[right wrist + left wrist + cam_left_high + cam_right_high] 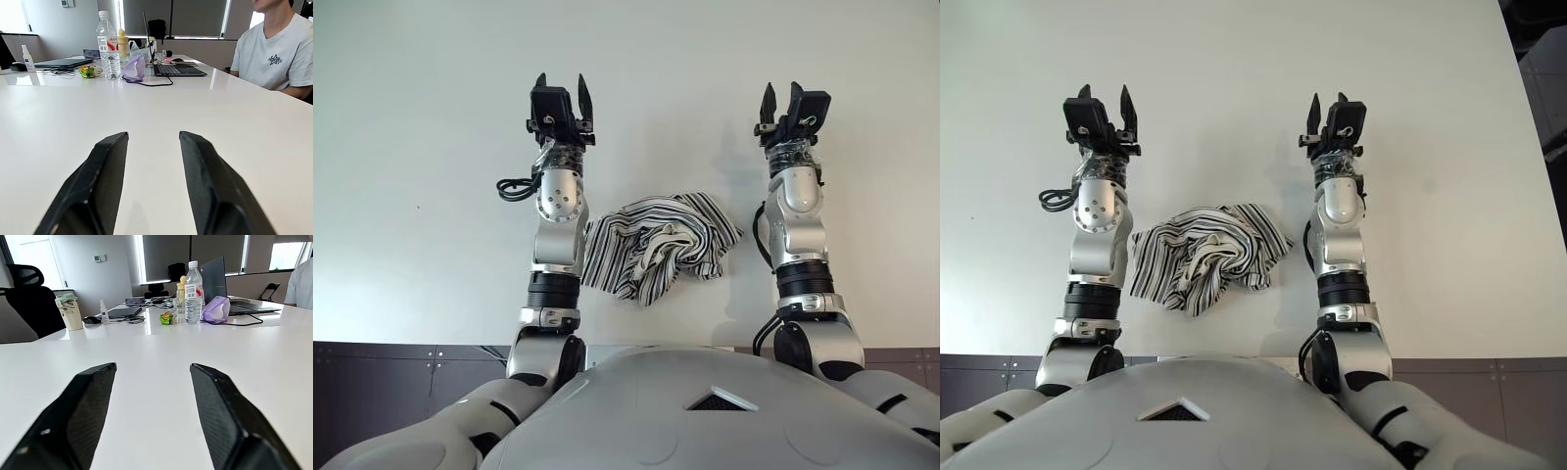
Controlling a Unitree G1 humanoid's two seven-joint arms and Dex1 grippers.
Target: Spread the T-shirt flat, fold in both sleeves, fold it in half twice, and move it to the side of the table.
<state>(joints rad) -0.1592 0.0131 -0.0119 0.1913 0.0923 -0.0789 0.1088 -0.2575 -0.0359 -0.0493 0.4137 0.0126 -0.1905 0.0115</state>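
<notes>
Left eye view: the striped T-shirt point(656, 247) lies crumpled on the white desk point(431, 147), in the gap between the two forearms and nearer the robot than either pincer. The left pincer point(562, 78) is held above the desk beyond the cloth and to its left, well apart from it. Its two fingers point(93, 401) stand spread, with bare desk showing between them in the left wrist view. The right pincer point(781, 90) sits beyond the cloth and to its right, likewise well apart from it. Its fingers are parted a little less widely and hold nothing.

The T-shirt is a loose heap, not spread flat. Its long axis runs across the desk from one arm toward the other, slightly tilted. The end by the left forearm sits closer to the robot, right against that forearm as seen from above, and the end toward the right arm reaches farther out. Folds bunch in the middle, and I cannot tell which end is the collar or where the sleeves are.

On the far side of the desk stand a water bottle point(193, 293) and a laptop point(215, 279).
</notes>
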